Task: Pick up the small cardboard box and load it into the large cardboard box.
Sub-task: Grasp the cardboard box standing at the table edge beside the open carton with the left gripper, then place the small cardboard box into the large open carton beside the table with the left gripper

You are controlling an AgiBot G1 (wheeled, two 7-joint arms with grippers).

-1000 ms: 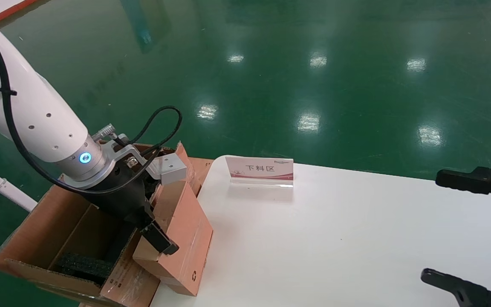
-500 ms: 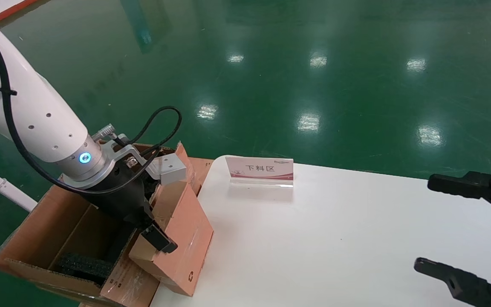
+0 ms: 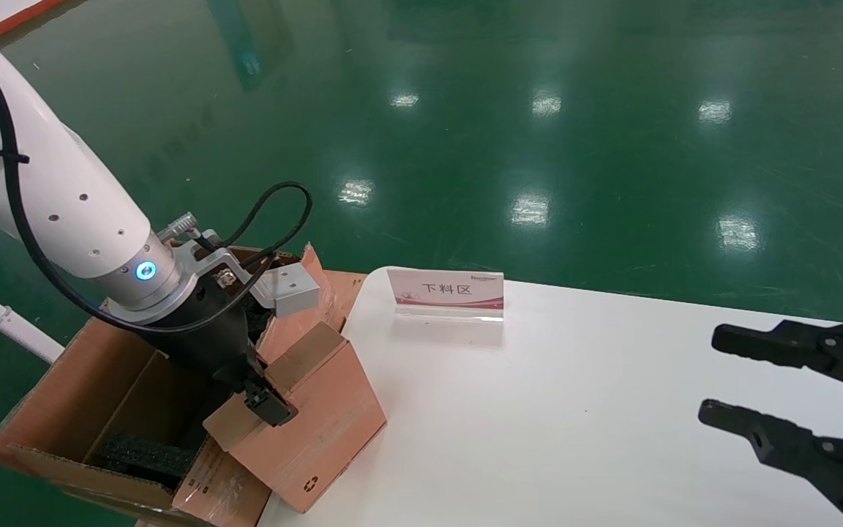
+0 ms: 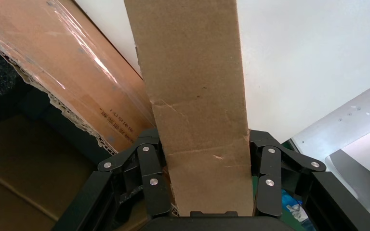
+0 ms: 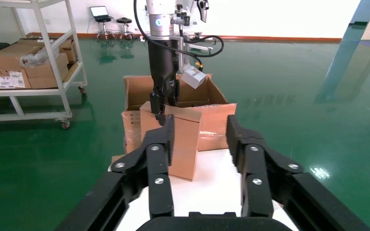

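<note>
Now, your grip: left gripper (image 3: 269, 404) clamps small box (image 3: 319, 432), tilted at the desk (image 3: 575, 410) edge.
Risk: it may snag big box's (image 3: 63, 410) flap.
Right gripper (image 3: 795, 395): half open, closing.

The small cardboard box (image 3: 304, 432) is matt brown card, faintly creased. The large cardboard box (image 3: 48, 410) is rough corrugated card with glossy clear tape (image 4: 84, 53) and coarse black foam (image 3: 140, 454) inside. The counter (image 3: 575, 439) is smooth white; the floor (image 3: 465, 110) is glossy green.
</note>
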